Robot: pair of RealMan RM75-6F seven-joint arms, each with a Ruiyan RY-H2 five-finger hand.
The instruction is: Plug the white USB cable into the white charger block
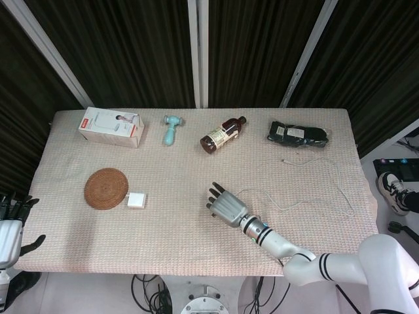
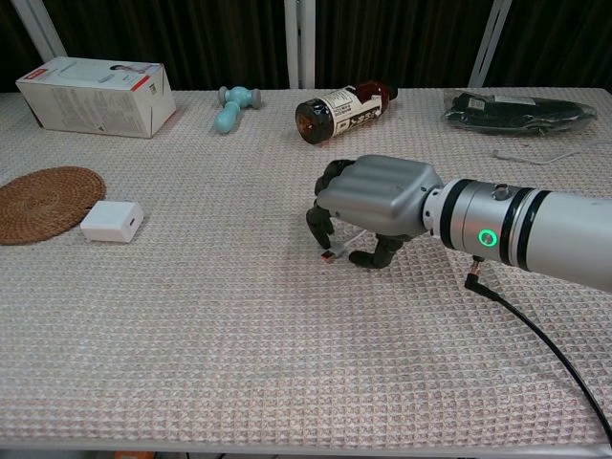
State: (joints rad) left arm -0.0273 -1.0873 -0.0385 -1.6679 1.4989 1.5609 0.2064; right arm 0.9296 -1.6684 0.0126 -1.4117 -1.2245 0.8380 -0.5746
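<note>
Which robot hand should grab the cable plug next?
The right robot hand. It's already curled over the plug end of the white USB cable on the table. The left robot hand sits off the table's left edge, far from the plug.

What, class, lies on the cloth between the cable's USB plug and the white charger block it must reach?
Nothing visible: bare cloth separates the USB plug, under the right hand, from the charger block. The woven coaster lies beyond the block.

A rough waffle-weave cloth [image 2: 191, 316] covers the table, bearing a woven coaster [image 2: 43, 203] and a glossy glass bottle [image 2: 342, 110].
</note>
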